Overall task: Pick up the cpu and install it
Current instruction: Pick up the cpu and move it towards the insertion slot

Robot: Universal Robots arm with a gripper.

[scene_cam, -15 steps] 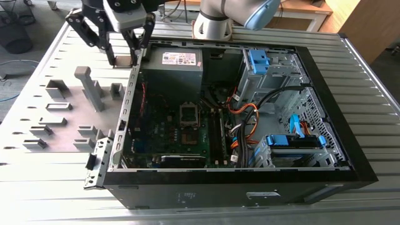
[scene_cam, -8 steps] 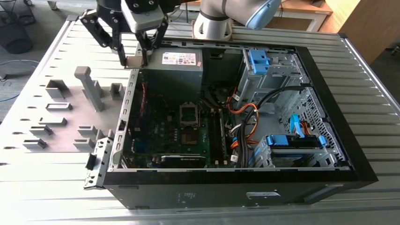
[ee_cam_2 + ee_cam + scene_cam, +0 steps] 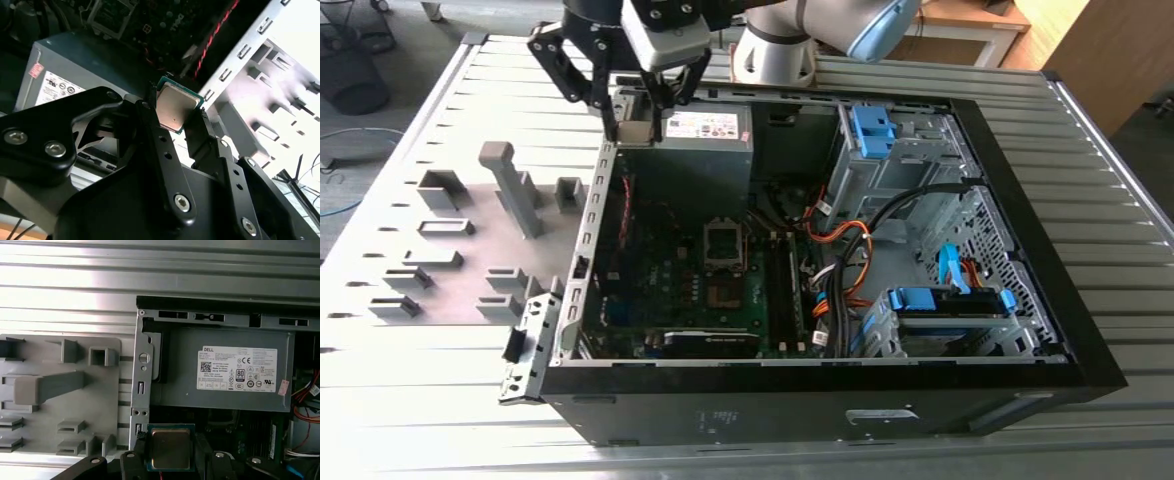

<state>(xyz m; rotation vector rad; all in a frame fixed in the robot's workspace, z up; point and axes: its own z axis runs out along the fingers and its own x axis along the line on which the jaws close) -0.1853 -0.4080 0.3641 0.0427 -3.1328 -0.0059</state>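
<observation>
Your gripper (image 3: pixel 177 112) is clamped on the cpu (image 3: pixel 174 102) above the power supply (image 3: pixel 225 370). The cpu's silvery top faces both wrist cameras. Its side edges are behind the fingers (image 3: pixel 200 135) and its underside is hidden.

The gripper (image 3: pixel 635 124) hangs over the far corner of the open computer case (image 3: pixel 787 405) on the exterior view's left, its black fingers closed on the cpu (image 3: pixel 636 133), a small pale square just beside the grey power-supply box (image 3: pixel 707 128). Nearer in the case lies the motherboard's dark socket (image 3: pixel 724 243), well apart from the cpu. Grey holder blocks (image 3: pixel 514 190) stand on the slatted metal tabletop (image 3: pixel 414 400), to the exterior view's left of the case.
</observation>
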